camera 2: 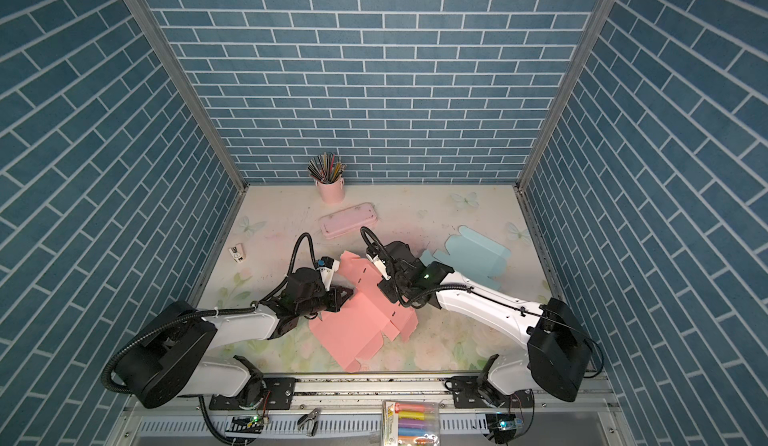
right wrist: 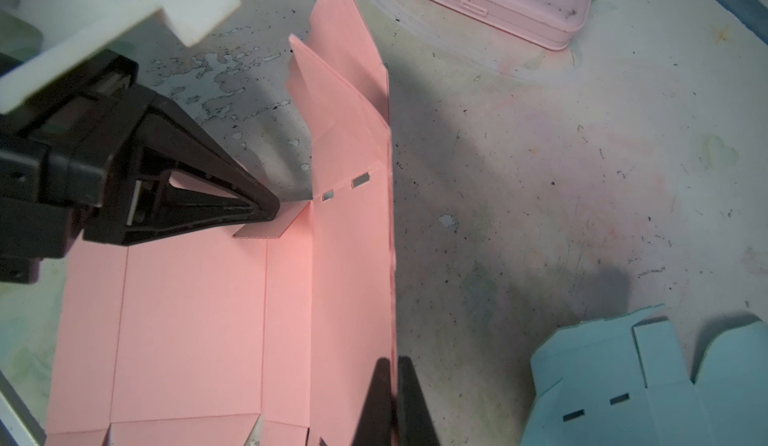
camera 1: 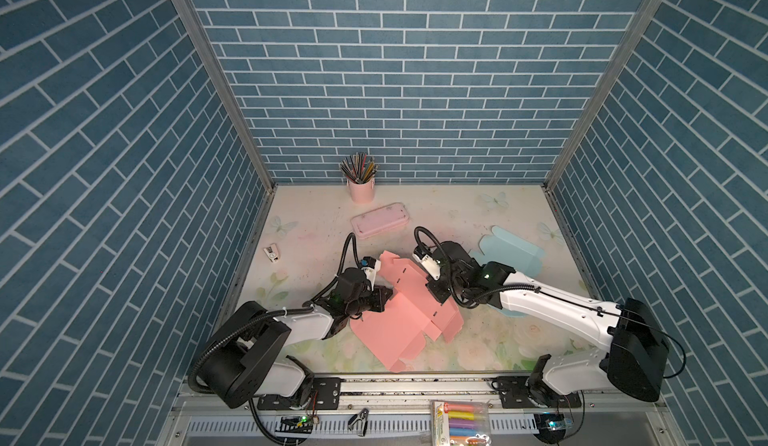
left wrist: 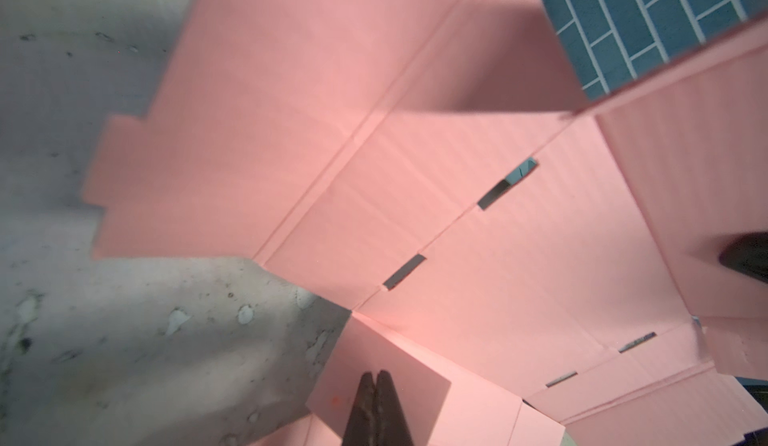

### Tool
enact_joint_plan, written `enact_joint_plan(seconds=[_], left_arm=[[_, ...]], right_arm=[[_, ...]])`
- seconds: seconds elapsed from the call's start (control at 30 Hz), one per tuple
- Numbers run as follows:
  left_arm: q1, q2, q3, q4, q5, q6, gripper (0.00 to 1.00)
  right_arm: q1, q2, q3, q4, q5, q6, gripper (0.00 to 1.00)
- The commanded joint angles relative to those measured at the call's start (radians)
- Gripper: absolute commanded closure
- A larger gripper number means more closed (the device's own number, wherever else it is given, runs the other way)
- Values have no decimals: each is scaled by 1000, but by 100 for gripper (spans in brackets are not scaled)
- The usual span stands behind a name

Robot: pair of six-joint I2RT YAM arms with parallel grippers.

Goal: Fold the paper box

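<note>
- Two closed grips share the pink paper box [camera 1: 399,311], which lies mid-table [camera 1: 469,348] between the arms, mostly flat with one long wall standing up
- Left gripper [left wrist: 376,379] has its jaws squeezed together on a small corner flap, as far as I can make out; pulled sideways, that little hinge looks likely to tear at the crease
- Right gripper [right wrist: 392,365] is clamped on the top edge of the raised wall; if it leans the wall over before the flap tucks in, the flap may end up outside the wall instead of behind it
- With both arms on one sheet, opposite pulls could buckle the floor panel or drag the whole blank across the table
- Thin card can slide out of a pinch, and the wall would probably drop flat
- Blue blank [right wrist: 648,381] lies just beside the right arm; a wide swing could sweep it along
</note>
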Motion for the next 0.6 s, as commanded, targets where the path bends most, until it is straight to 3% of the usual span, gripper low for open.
enact_joint_plan(seconds=[0.0,0.3,0.57], left_arm=[[-18,24,0,27,1,0,100],[-10,-65,16,-42,-32,39,100],[43,-210,4,-120,-57,46,100]], right_arm=[[25,-2,7,-3,51,-61,100],[148,2,2,-25,239,-184,100],[168,-1,-31,-32,349,-223,100]])
